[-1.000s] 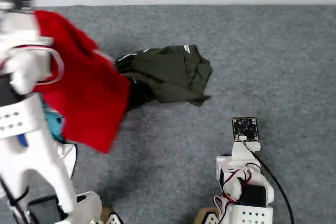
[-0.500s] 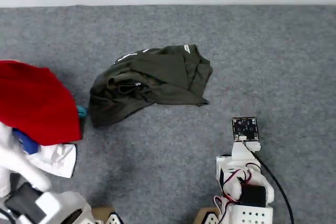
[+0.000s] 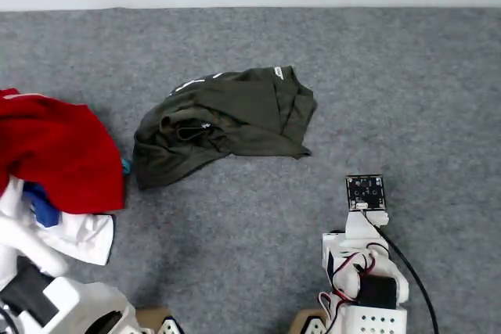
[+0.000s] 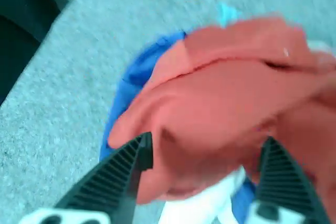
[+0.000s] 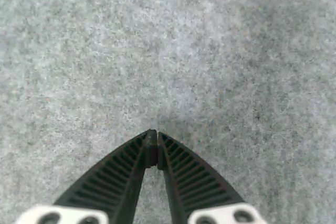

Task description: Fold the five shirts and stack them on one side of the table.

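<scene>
— How many shirts?
— One rumpled red cotton shirt (image 3: 59, 154). One white shirt (image 3: 82, 238) and one blue shirt (image 3: 39, 207) peek from under it, and a teal scrap (image 3: 125, 166) barely shows. One crumpled dark-green shirt (image 3: 227, 119) lies just beside it, tag unreadable.
— Grippers?
— The left gripper (image 4: 207, 140) gapes above the red shirt. The right gripper (image 5: 156, 140) is pinched closed, empty, well apart over the grey felt table (image 5: 236, 51).

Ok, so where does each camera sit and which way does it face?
High view: fixed above, looking down on the table, dark green shirt, red shirt, left arm, right arm.
Left wrist view: on the left arm, facing the red shirt past its open left gripper.
Right wrist view: on the right arm, facing bare table past its shut right gripper.
Shared: high and left wrist views both show the red shirt.
</scene>
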Robot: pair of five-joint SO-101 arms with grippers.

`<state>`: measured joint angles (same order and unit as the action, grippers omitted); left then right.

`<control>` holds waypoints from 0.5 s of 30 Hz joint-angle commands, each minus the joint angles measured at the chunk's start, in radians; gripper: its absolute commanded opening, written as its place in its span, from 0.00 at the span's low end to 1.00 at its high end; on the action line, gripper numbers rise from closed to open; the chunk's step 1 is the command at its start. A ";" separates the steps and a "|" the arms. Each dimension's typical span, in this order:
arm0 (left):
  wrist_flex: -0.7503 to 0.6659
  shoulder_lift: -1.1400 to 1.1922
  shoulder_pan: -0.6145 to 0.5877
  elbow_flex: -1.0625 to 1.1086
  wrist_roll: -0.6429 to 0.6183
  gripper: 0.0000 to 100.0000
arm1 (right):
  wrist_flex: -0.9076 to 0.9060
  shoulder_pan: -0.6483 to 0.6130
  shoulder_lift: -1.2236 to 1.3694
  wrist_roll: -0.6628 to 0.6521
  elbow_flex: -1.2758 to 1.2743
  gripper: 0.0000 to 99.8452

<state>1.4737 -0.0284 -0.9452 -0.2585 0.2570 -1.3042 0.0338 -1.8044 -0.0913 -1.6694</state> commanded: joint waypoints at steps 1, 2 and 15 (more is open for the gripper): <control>0.117 -0.012 0.017 -0.096 0.058 0.33 | -0.005 -0.002 -0.008 -0.003 -0.014 0.01; 0.157 -0.012 0.021 -0.137 0.055 0.33 | -0.005 -0.002 -0.008 -0.003 -0.014 0.01; 0.281 -0.193 0.307 -0.220 -0.077 0.27 | -0.005 -0.002 -0.008 -0.003 -0.014 0.01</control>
<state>1.7285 -0.1419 -0.7334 -0.5010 0.2094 -1.3042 0.0338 -1.8044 -0.0913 -1.6694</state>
